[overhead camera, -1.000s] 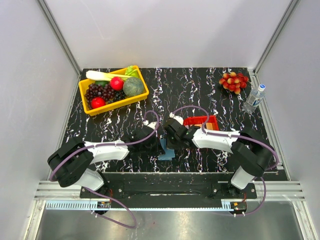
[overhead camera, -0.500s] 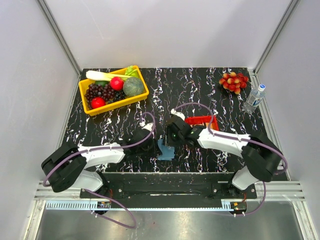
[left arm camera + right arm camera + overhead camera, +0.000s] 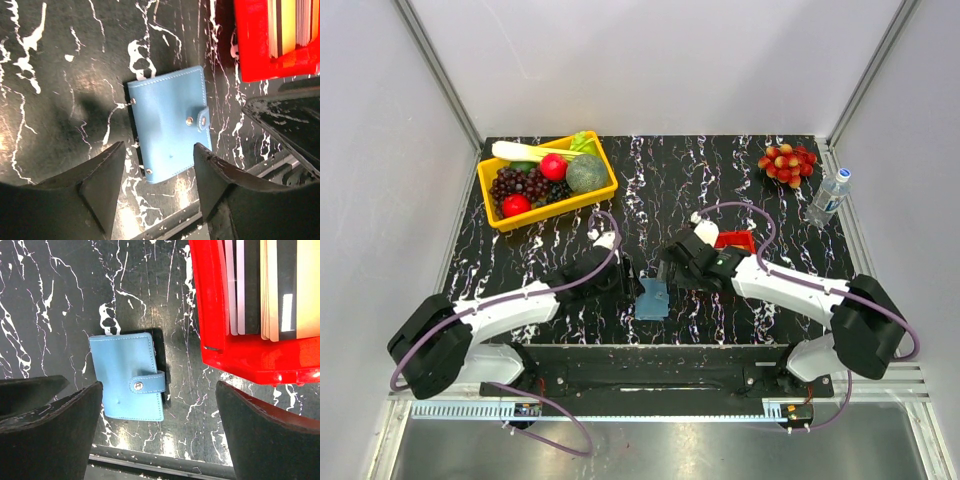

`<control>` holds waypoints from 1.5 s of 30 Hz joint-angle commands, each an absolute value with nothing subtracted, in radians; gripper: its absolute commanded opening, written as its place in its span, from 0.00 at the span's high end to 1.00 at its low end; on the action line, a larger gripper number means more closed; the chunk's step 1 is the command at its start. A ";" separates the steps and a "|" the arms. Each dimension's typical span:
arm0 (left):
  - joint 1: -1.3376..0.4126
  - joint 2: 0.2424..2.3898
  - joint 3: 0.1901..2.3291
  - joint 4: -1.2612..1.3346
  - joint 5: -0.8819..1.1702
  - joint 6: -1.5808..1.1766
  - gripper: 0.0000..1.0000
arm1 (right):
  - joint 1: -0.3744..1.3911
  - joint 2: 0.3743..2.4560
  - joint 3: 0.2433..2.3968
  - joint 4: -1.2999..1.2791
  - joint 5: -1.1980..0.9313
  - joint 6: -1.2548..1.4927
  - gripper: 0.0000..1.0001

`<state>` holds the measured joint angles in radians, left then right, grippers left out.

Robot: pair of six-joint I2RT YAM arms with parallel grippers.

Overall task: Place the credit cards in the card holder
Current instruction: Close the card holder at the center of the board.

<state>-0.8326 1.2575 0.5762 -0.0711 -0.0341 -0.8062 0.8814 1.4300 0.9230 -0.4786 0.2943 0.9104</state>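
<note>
One black, white-veined worktop (image 3: 720, 170) carries one red rectangular plastic tray (image 3: 212, 310) and one closed, stitched steel-blue card holder (image 3: 122, 372). Thin credit cards (image 3: 272, 285) stand on edge in the tray, packed too tightly to count. The holder lies mid near edge, long axis near-to-far, snap strap toward the tray. It sits untouched below and between the left end effector (image 3: 159, 150) and right end effector (image 3: 160, 390), both spread open and empty.

light: bright, even | shadows: soft | glare: red tray (image 3: 250, 362) rim | focus: sharp
</note>
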 commanded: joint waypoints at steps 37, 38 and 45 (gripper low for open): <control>-0.787 1.361 0.451 0.178 -0.014 -0.727 0.46 | 1.124 1.786 1.250 -0.792 0.601 1.100 0.57; -0.787 1.359 0.453 0.178 -0.014 -0.727 0.46 | 1.126 1.784 1.250 -0.792 0.603 1.100 0.57; -0.788 1.358 0.445 0.187 -0.006 -0.732 0.47 | 1.124 1.795 1.259 -0.792 0.607 1.089 0.57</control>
